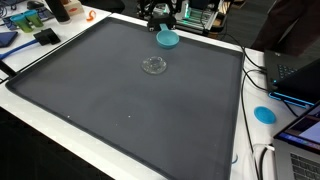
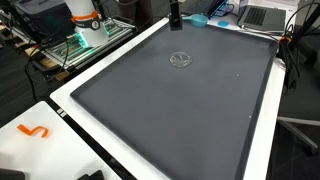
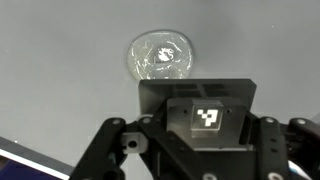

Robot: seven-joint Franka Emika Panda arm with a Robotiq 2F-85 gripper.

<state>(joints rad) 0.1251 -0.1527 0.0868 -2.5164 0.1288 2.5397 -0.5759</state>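
A clear round dish lies on the dark grey mat, toward its far side; it also shows in an exterior view as a small clear dish. A teal bowl is held up in my gripper just beyond it near the mat's edge, and the same bowl shows in blue. My gripper hangs above the mat's far edge, holding the teal bowl, as the gripper also shows. In the wrist view the clear dish lies ahead of the gripper, whose body carries a black-and-white tag. The fingertips are hidden.
The mat lies on a white table. A laptop, cables and a blue disc sit along one side. An orange hook lies on the table corner. Clutter and another laptop stand beyond the far edge.
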